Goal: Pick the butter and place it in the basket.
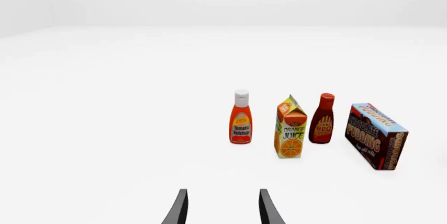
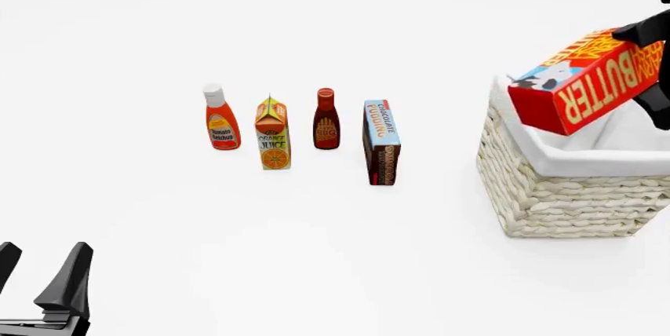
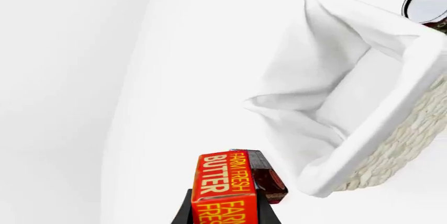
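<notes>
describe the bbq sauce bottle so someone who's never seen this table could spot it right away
Start at the wicker basket on the table's right, then look left to the row of four groceries. The bbq sauce bottle stands upright, third from the left, between the orange juice carton and the chocolate pudding box. It is dark brownish red with a red cap, unlike the bright, white-capped ketchup bottle.

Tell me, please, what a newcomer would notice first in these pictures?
The red butter box, held tilted in the right tool above the big wicker basket at the table's right. Next, four groceries in a row mid-table, from the ketchup to the pudding box.
</notes>
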You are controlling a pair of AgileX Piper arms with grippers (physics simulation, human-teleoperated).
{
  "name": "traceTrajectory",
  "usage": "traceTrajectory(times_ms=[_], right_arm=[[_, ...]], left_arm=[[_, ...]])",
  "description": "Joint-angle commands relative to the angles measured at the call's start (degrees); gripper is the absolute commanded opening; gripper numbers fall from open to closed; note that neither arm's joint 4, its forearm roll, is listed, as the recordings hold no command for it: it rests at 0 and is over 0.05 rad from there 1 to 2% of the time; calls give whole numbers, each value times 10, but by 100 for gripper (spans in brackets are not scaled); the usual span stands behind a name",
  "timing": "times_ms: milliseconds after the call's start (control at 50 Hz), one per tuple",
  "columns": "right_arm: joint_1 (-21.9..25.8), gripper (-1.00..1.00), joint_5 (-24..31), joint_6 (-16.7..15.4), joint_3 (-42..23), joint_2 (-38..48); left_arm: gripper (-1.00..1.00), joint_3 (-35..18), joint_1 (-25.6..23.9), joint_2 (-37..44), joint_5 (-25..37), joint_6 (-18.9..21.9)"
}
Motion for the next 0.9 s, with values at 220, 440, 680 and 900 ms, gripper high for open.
traceTrajectory(times_ms=[220, 440, 680, 900], right_arm=[[-21, -100, -45, 34, -1, 23], [-33, -100, -68, 41, -2, 48], [-43, -100, -87, 43, 20, 50], [-51, -100, -105, 51, 40, 49]], left_arm=[[100, 0, 0, 0, 0, 0], [100, 0, 0, 0, 0, 0], [100, 0, 0, 0, 0, 0], [100, 0, 0, 0, 0, 0]])
